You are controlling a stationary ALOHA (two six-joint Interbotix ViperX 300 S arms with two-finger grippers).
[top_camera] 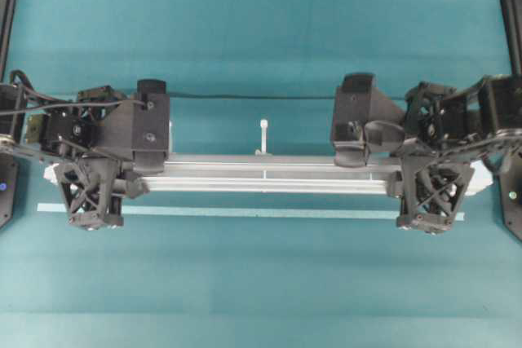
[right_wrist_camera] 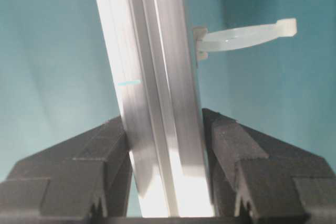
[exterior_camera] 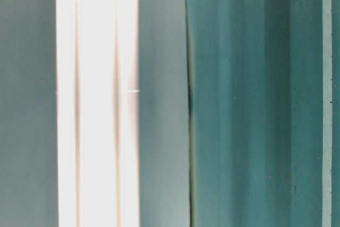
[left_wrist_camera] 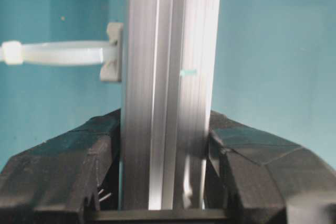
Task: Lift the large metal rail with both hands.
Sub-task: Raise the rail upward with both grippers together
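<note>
Both the left gripper and right gripper sit clamped on the large metal rail, seemingly mid-lift; next, raise evenly.

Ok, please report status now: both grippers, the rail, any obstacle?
Left gripper shut on large metal rail. Right gripper shut on it too. No obstacle seen.

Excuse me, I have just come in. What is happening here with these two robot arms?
Two robot arms are holding one long metal rail together over a teal table. The left hand is closed on the rail near its left end, and the right hand is closed on it near the right end. The wrist views show the rail clamped between each hand's fingers. A thin pale strip lies just beside the rail, untouched.
</note>
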